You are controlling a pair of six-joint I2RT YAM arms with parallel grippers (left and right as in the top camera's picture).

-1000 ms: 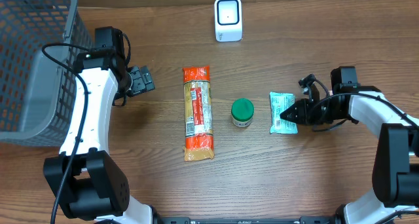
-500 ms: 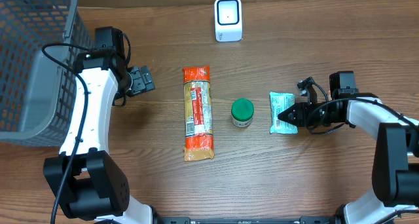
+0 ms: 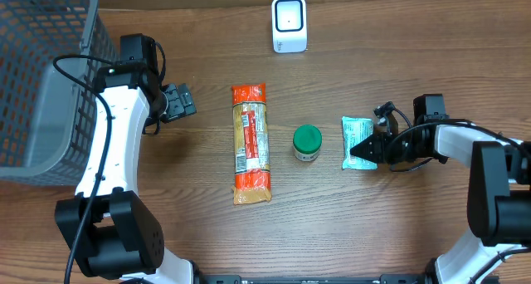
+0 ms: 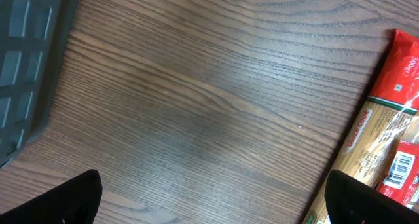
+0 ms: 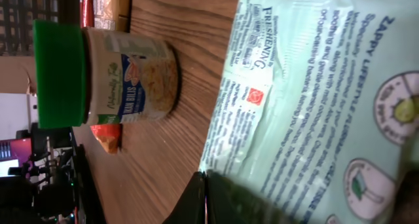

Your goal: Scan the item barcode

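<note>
Pinch first: your right gripper [image 3: 363, 154] is closed down tight on the near right edge of the mint-green packet [image 3: 355, 136], and it looks like the film is caught between the jaws. The packet lies flat on the table [image 3: 415, 234], just right of the green-lidded jar [image 3: 307, 143] and not touching it. The wrist view shows print and icons on the upper face but no barcode that I can make out, so it is likely on the other face. It's a thin grip on floppy film: lift slow, clear the jar, watch for slip. Then carry it far and left to the white scanner [image 3: 289, 24] at the far edge. Turn the wrist so the barcode face meets the scanner window, flat and uncreased. Further left lies the long pasta pack [image 3: 250, 143], then your left gripper [image 3: 179, 100], spread wide and holding nothing, near the grey basket [image 3: 41, 76]. Leave it parked.
</note>
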